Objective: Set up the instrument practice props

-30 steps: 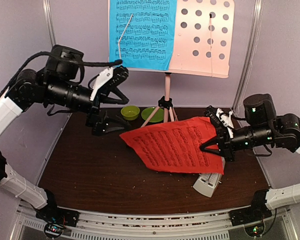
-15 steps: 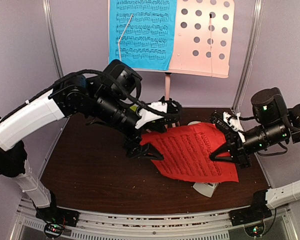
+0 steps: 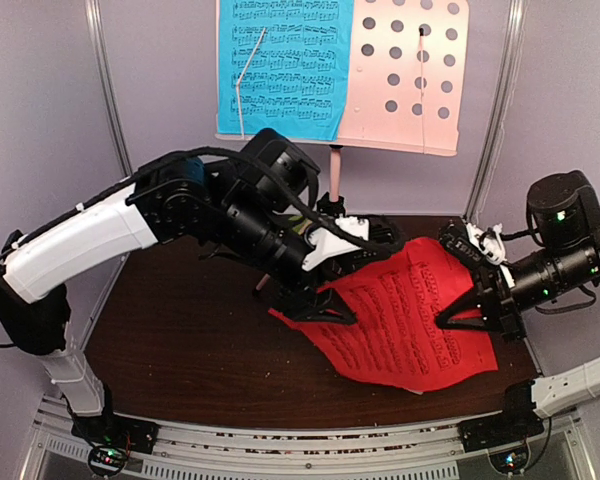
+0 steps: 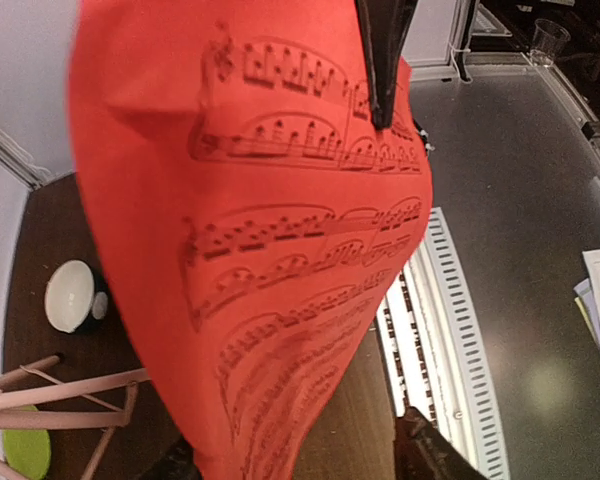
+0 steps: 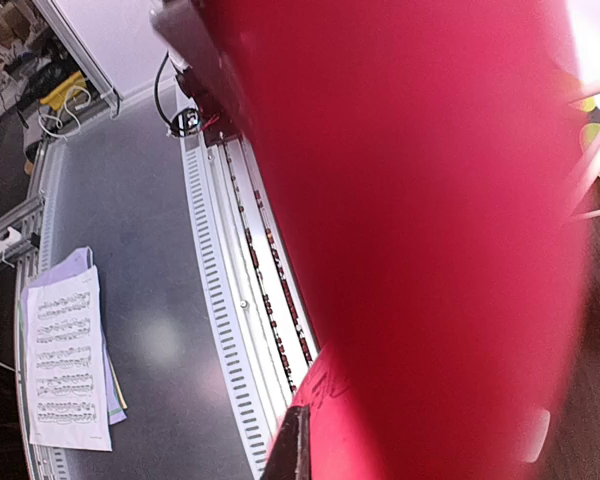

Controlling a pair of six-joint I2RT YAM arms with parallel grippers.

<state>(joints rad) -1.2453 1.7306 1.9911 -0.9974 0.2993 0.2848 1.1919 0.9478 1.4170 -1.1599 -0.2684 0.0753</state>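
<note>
The left arm has swung in from the left side to the middle of the table (image 3: 170,330), and the left gripper (image 3: 368,275) stands with jaws spread, one finger above and one below the left edge of the red sheet (image 3: 410,310). This sheet hangs sloping over the table's right half, in front of the pink music stand (image 3: 410,70), which carries the blue sheet (image 3: 285,65). The right gripper (image 3: 470,305) is pinched tight on the red sheet's right edge.

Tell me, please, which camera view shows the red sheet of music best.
The top external view: it shows nearly the whole red sheet of music. The left wrist shows only part, staves close up; the right wrist, a red blur.
</note>
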